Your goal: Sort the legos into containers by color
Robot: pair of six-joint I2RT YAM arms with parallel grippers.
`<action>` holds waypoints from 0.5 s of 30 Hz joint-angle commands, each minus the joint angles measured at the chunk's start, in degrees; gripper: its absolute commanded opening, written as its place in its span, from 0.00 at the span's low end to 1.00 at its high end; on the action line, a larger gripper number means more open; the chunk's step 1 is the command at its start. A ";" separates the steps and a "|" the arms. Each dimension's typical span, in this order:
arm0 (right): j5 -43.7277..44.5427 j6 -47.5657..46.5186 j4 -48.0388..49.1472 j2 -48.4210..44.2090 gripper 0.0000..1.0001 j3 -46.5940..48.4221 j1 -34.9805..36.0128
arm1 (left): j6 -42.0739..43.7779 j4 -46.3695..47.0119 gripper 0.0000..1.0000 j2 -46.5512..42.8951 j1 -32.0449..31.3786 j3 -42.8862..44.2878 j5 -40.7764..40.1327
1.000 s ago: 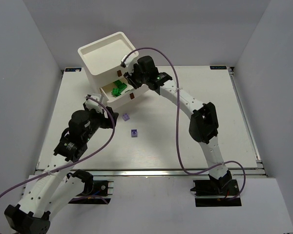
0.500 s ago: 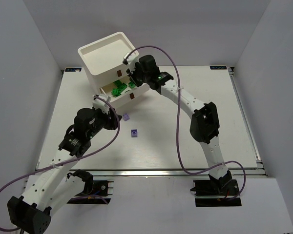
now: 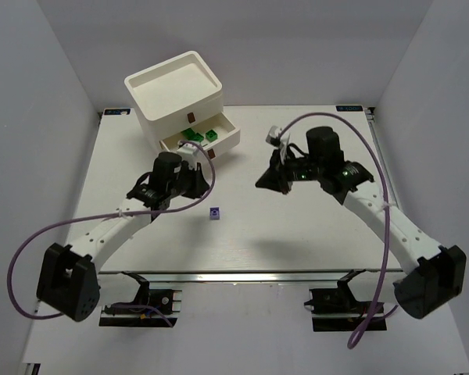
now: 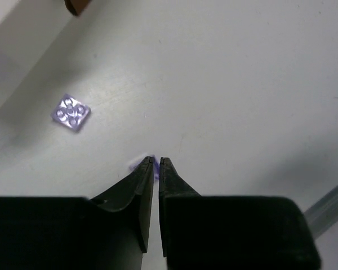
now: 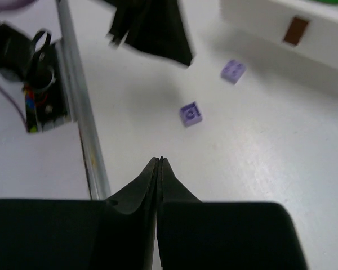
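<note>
- A white square plastic drawer unit with a tray top [image 3: 162,108] stands at the far left of the white surface [image 3: 320,234]. Its lower white drawer [image 3: 225,141] is pulled out and holds dark green studded bricks [image 3: 199,134].
- The left tool [image 4: 156,161] hangs just in front of that drawer. Its jaws are drawn nearly together, with a sliver of light purple at the tips. It pinches nothing; the purple is a loose brick [image 4: 138,165] on the surface below.
- Two loose light purple bricks lie on the surface. The near-drawer brick [image 4: 71,111] sits in the drawer's shadow, close to its brown handle [image 4: 76,5]. The outer brick [image 3: 214,212] lies further out.
- The right tool [image 5: 159,160] hovers over mid-surface, jaws pressed together and holding nothing.
- The step in hand, as I judge it, is reaching for purple. The open drawer is taken by green, so purple needs another, and the upper drawer [image 3: 189,119] looks closed.
- To do it well, make the pinch firm and level. Let the right tool hook the other handle and pull. Then release low inside the drawer, so the brick does not bounce out.
</note>
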 commanded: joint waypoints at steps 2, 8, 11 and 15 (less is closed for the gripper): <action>-10.56 -9.80 -1.75 -5.63 0.00 -9.79 -1.32 | 3.36 -2.30 0.20 7.65 -2.01 9.14 -7.84; -8.48 -12.18 1.42 -10.74 0.00 -15.17 -3.70 | 11.19 -5.74 0.21 20.82 -2.54 20.48 -20.75; -8.83 -13.50 -0.42 -10.47 0.00 -14.74 -4.84 | 14.36 -5.13 0.20 24.97 -2.54 23.91 -25.50; -10.32 -14.73 -2.36 -10.12 0.00 -13.77 -5.01 | 20.08 -1.88 0.21 27.26 -2.54 25.15 -30.60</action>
